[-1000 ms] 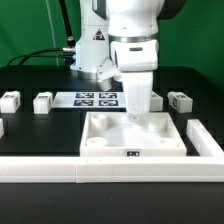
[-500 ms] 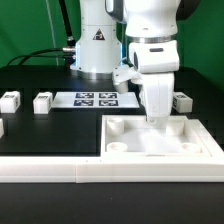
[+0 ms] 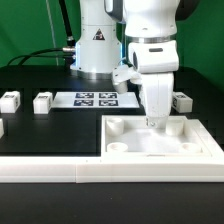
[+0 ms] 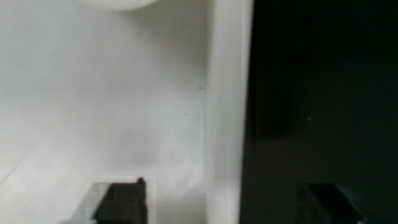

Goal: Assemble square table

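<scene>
Gripper [image 3: 155, 120] jaws are seen spread, one either side of the rim of the square table slab [image 3: 140, 143], which is placed at the exterior view's right, against the near border wall [image 3: 50, 168].
</scene>
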